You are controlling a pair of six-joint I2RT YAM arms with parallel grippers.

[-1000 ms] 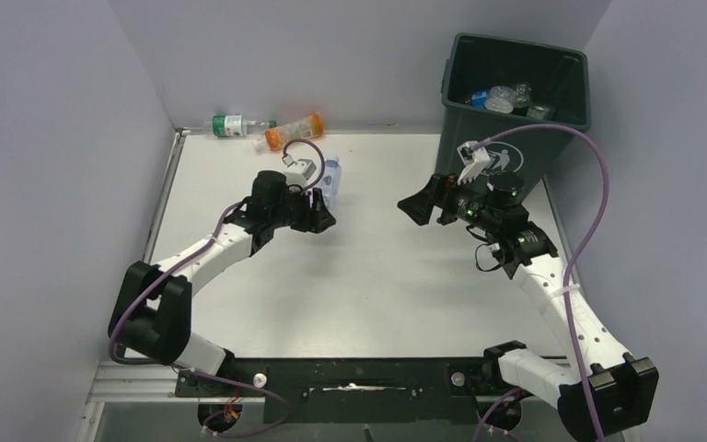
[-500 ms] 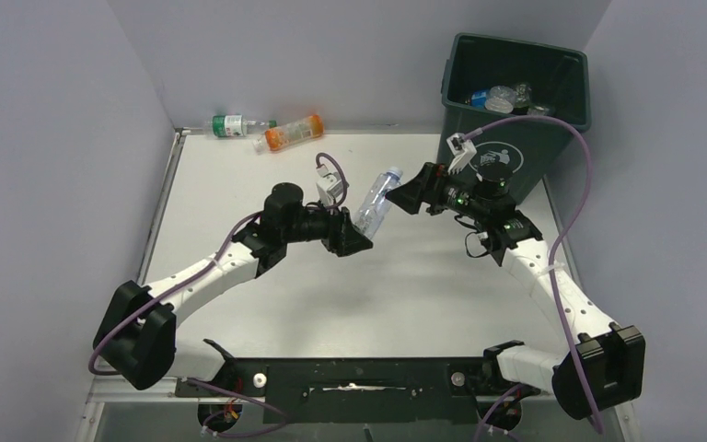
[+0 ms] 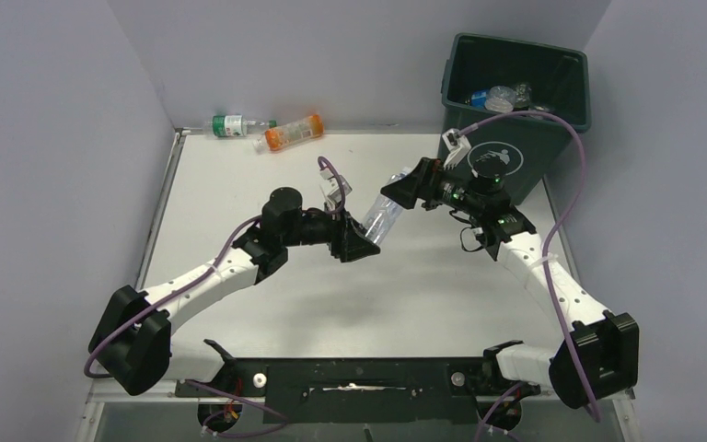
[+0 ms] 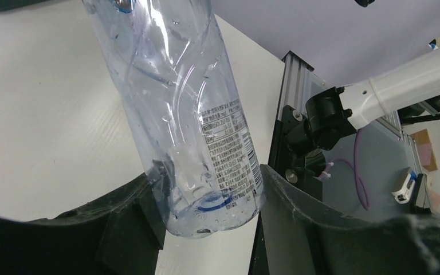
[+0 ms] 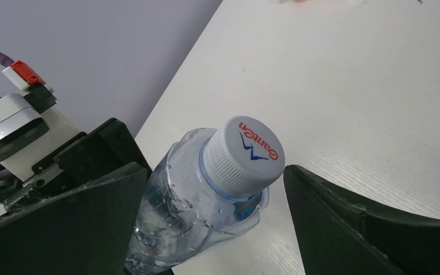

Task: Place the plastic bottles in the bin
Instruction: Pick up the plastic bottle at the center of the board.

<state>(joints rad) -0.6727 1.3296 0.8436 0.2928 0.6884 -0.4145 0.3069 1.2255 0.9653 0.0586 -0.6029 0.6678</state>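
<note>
With fingers (image 4: 129, 223) of the left gripper (image 4: 209, 203) clamped on the base of a clear bottle (image 4: 177, 103), holds it tilted above the table (image 3: 267, 175) (white cap (image 5: 245, 150) uppermost). Brackets that cap with the right gripper (image 5: 209, 183), fingers spread wide, near the dark green bin (image 3: 506, 164) at far right.

A clear white-capped bottle (image 3: 382, 216) is held tilted in the left gripper (image 3: 361, 241). A green-labelled bottle (image 3: 230, 125) and an orange bottle (image 3: 295, 132) are laid together at far left; more bottles (image 3: 502, 96) are seen inside the dark green bin (image 3: 538, 157).
</note>
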